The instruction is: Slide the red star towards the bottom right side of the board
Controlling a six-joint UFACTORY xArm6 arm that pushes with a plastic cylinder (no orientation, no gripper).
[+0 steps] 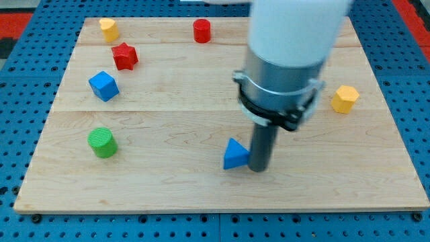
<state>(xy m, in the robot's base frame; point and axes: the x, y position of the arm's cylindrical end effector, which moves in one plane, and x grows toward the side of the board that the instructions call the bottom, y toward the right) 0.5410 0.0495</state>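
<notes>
Tip [259, 168] sitting low centre on the surface [201, 195], touching the blue triangle [234, 155] on its right side. Red star [124, 56] lying upper left, well apart from tip, between yellow block [108, 29] and blue cube [103, 86]. No gripper showing, rod only.

Board [201, 101]: pale wood, smooth, matt. Star [124, 56] & cube [103, 86]: matt plastic. Green cylinder [103, 142]: plain top.

My tip [259, 168] touches the triangle block [234, 155] on its right, near the board's [201, 195] bottom edge; the star [124, 56] lies far upper left.
</notes>
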